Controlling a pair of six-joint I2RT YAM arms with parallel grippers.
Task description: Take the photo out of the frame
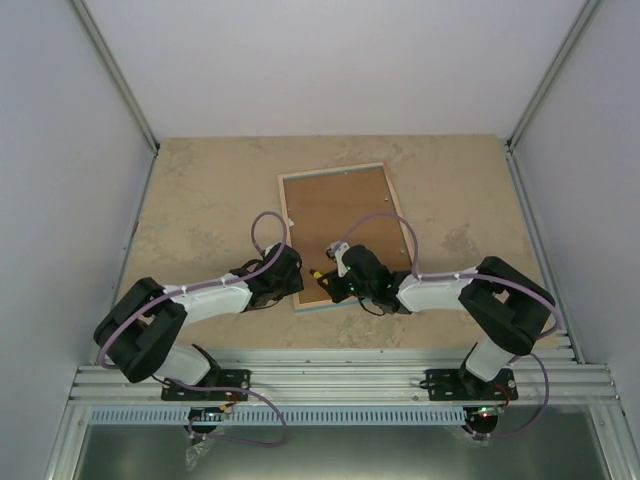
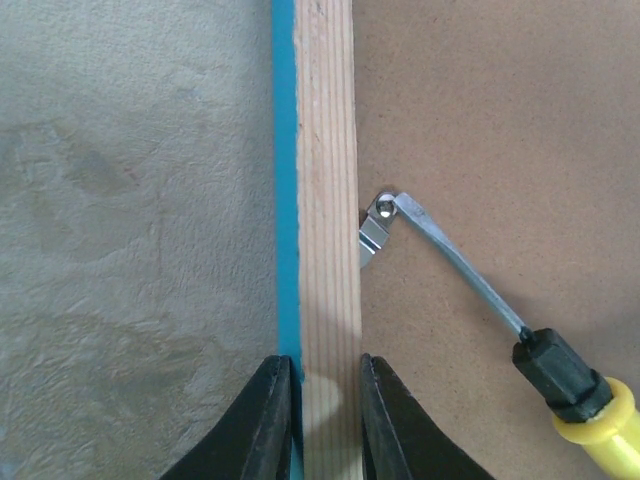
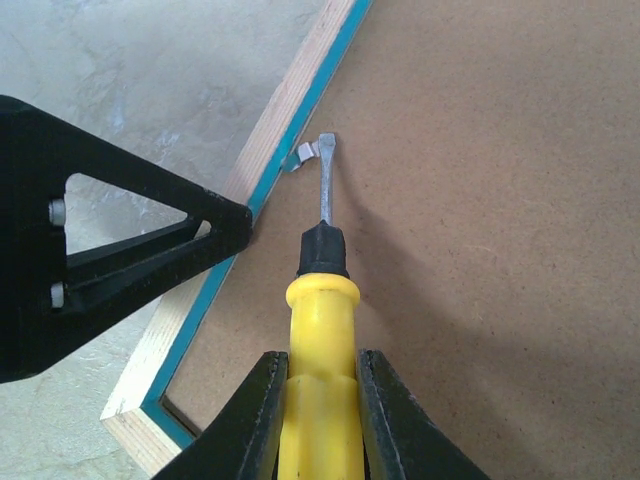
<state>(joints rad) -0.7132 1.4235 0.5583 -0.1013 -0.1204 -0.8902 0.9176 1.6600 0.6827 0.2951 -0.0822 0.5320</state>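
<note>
The right gripper (image 3: 320, 355) has its two fingers closed tight on the yellow handle of a screwdriver (image 3: 320, 300), with no gap showing on either side of the grip. The blade runs forward from a black collar. Its flat tip sits at a small metal clip (image 2: 373, 232) on the inner side of the frame's left long rail, touching it or all but touching it (the wrist views do not settle which).

The left gripper (image 2: 325, 362) is clamped across that same rail, closer to the table's near edge than the clip is. One finger presses the turquoise outer side and the other the inner side, where the brown backing board (image 2: 500, 120) begins. The jaws stand only as far apart as the rail is wide.

The frame (image 2: 325, 150) lies face down and flat on the table (image 2: 130, 200). Its pale wood back is turned up, and a thin turquoise strip shows along its outer edge. In the top view it sits about midway between the table's left and right edges, turned slightly askew. Its near short side is nearest the arm bases, and its far short side stays well short of the far edge. The backing fills the opening, so the photo is hidden in every view.
</note>
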